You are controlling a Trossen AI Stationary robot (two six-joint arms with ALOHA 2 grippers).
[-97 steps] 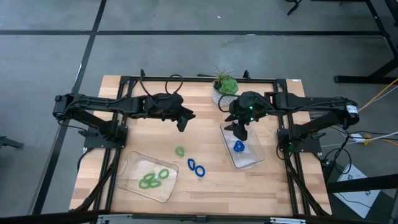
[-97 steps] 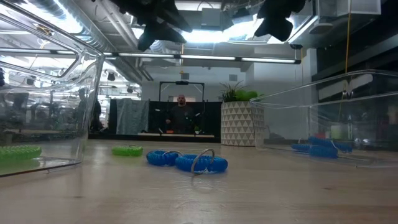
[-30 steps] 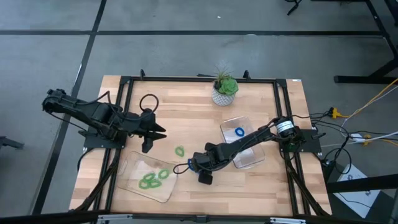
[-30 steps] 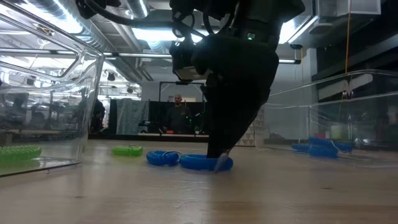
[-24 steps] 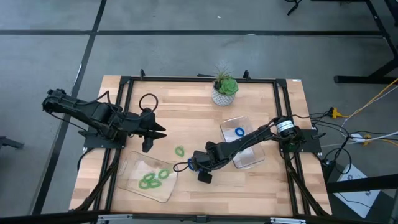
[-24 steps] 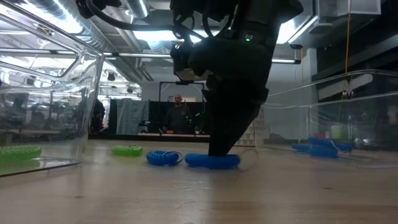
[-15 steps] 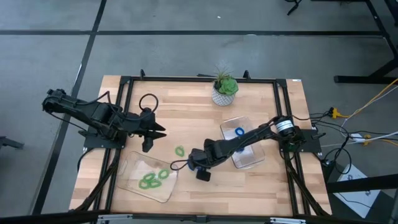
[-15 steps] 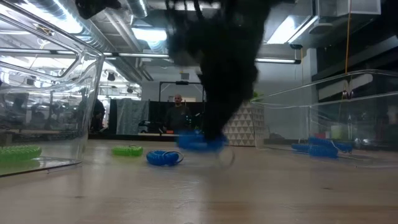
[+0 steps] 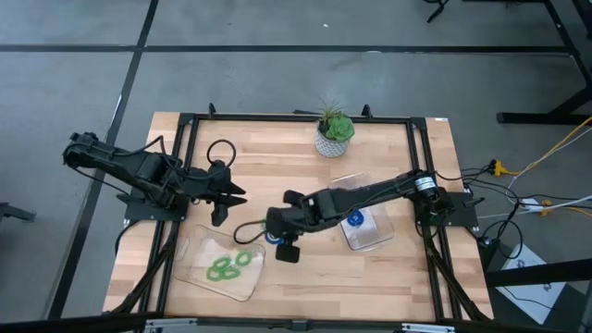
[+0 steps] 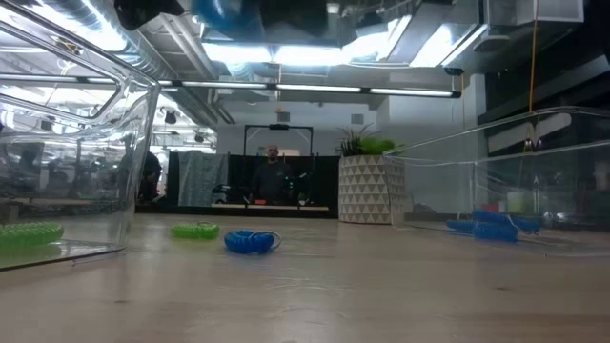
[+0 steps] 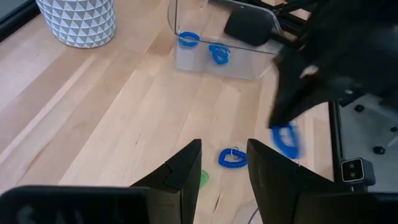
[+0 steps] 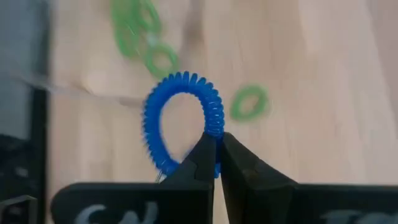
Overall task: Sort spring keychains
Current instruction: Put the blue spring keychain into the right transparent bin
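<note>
Blue spring keychain pinched at its lower coil between the right gripper's fingertips, hanging clear of the table near the middle, just right of the left clear tray. The loop keeps its round shape while held, so it seems light and springy; the coils probably flex and could slip from a shallow nip, so take it across a few turns of coil rather than by the thin metal ring. A second blue keychain lies loose on the wood at mid-table, and a lone green one lies just beyond it toward the far side. Four green keychains sit in the left tray; two blue ones sit in the right clear tray, which the right arm crosses above. Left gripper waits over the table's left side, fingers spread a little, holding nothing. Potted plant stands at the far edge, well apart. A person shows in the room beyond.
</note>
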